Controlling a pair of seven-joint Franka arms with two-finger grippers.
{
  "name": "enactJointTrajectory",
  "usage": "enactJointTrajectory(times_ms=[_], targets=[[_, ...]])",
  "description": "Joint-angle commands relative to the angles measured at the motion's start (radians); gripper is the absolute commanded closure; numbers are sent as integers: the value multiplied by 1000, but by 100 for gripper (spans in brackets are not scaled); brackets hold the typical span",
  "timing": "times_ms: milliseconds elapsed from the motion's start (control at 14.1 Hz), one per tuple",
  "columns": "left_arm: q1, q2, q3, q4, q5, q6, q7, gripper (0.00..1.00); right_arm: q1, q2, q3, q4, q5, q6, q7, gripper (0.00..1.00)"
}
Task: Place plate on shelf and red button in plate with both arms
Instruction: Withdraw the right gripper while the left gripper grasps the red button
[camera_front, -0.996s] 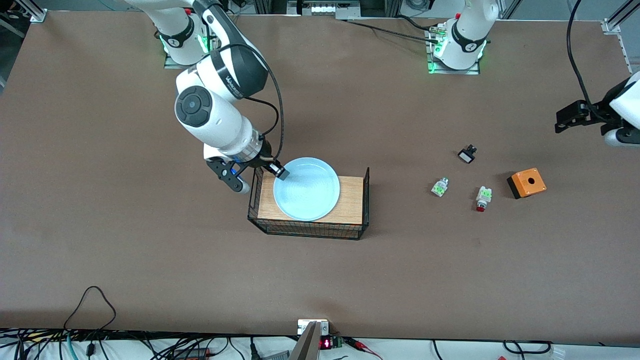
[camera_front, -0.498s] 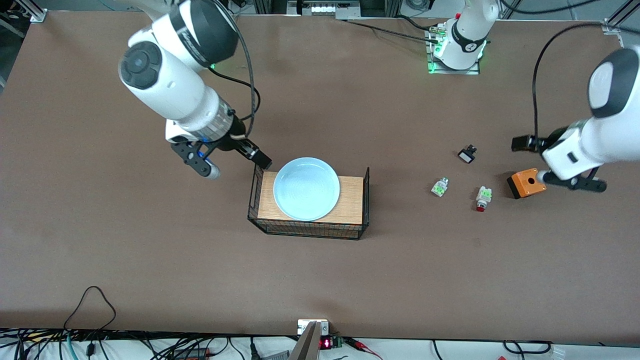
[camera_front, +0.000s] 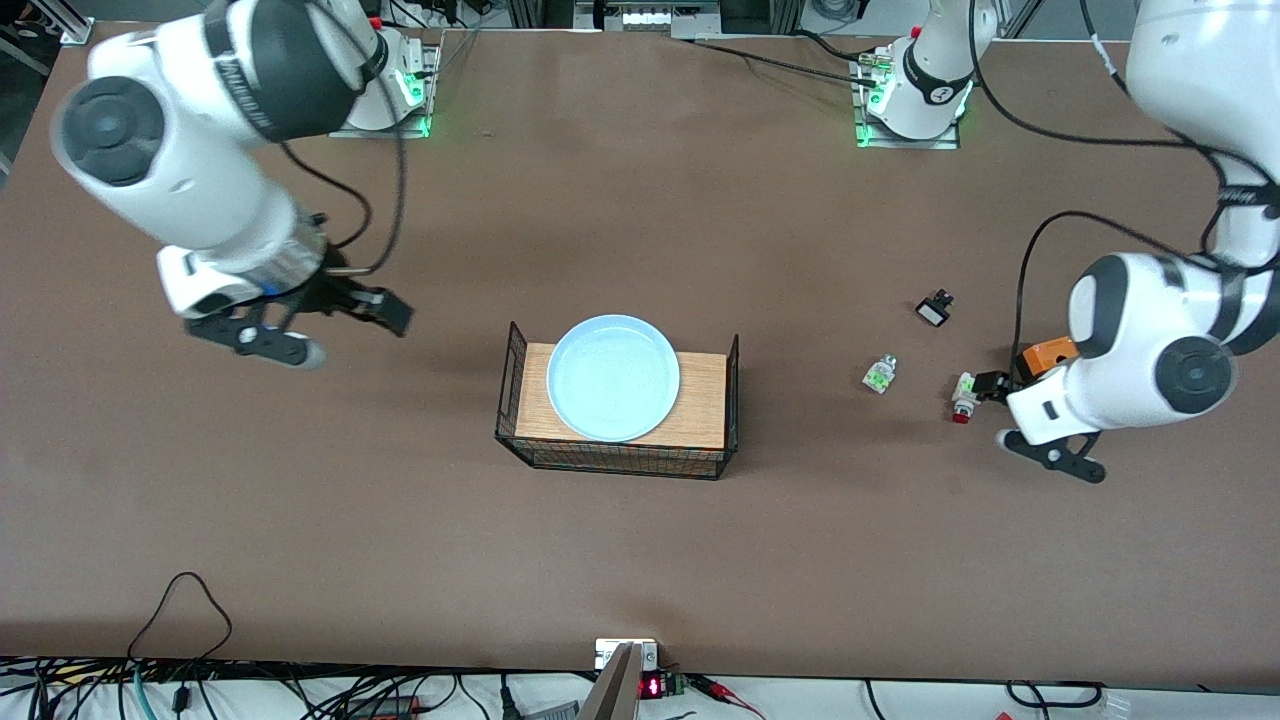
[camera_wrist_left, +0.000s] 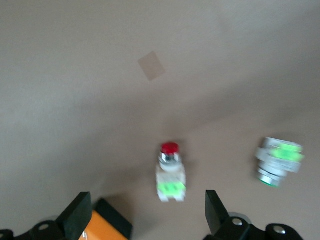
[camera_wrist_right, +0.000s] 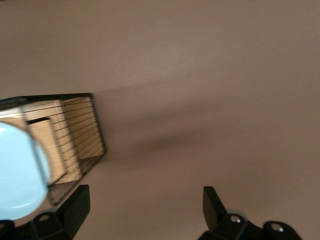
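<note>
The pale-blue plate (camera_front: 613, 377) lies in a black wire basket (camera_front: 720, 462) with a wooden floor; it also shows in the right wrist view (camera_wrist_right: 17, 175). My right gripper (camera_front: 385, 310) is open and empty over bare table, beside the basket toward the right arm's end (camera_wrist_right: 145, 210). The red button (camera_front: 965, 395) lies on the table toward the left arm's end, its red tip pointing toward the front camera. My left gripper (camera_front: 988, 387) hangs open just above and beside it. In the left wrist view the red button (camera_wrist_left: 171, 172) lies just ahead of the open gripper (camera_wrist_left: 145, 215), untouched.
An orange box (camera_front: 1045, 355) (camera_wrist_left: 100, 227) stands close by the left gripper, partly hidden by the arm. A white-green part without red tip (camera_front: 879, 374) (camera_wrist_left: 279, 160) and a small black part (camera_front: 934, 309) lie between the red button and the basket.
My right gripper has left the plate's rim and drawn back toward the right arm's end. My left arm has swung in over the orange box to the red button.
</note>
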Motion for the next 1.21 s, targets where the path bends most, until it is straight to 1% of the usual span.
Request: enactJointTrajectory(times_ms=[0, 71, 142, 213, 356, 569, 640, 712, 783, 925, 996, 1067, 1139], targets=[[1, 0, -2, -53, 41, 49, 22, 0, -128, -28, 16, -3, -14, -47, -172, 0], [1, 7, -2, -73, 41, 55, 20, 0, -169, -34, 16, -4, -13, -51, -244, 0], [7, 12, -2, -102, 41, 93, 20, 0, -205, -37, 14, -4, -13, -54, -310, 0], [5, 6, -2, -151, 41, 145, 20, 0, -243, -47, 14, -7, -13, -56, -383, 0], [7, 7, -2, -203, 41, 220, 20, 0, -298, -76, 14, -32, -11, -62, -491, 0], [7, 9, -2, -231, 41, 259, 20, 0, -322, -125, 14, -32, -14, -115, -515, 0], [7, 15, -1, -231, 41, 262, 22, 7, -325, -143, 14, -35, -14, -169, -507, 0], [8, 26, -1, -231, 41, 272, 22, 15, -325, -154, 14, -43, -14, -194, -505, 0], [10, 27, -1, -231, 41, 274, 20, 22, -325, -169, 14, -75, -16, -166, -505, 0], [10, 27, -1, -233, 41, 274, 19, 41, -323, -233, 14, -192, -20, -61, -525, 0], [10, 29, -1, -233, 39, 273, 17, 49, -323, -263, 14, -237, -25, -36, -525, 0], [13, 29, -1, -230, 39, 273, 17, 53, -322, -266, 16, -233, -29, -45, -531, 0], [13, 29, -1, -228, 41, 273, 17, 60, -322, -266, 16, -227, -40, -54, -545, 0]])
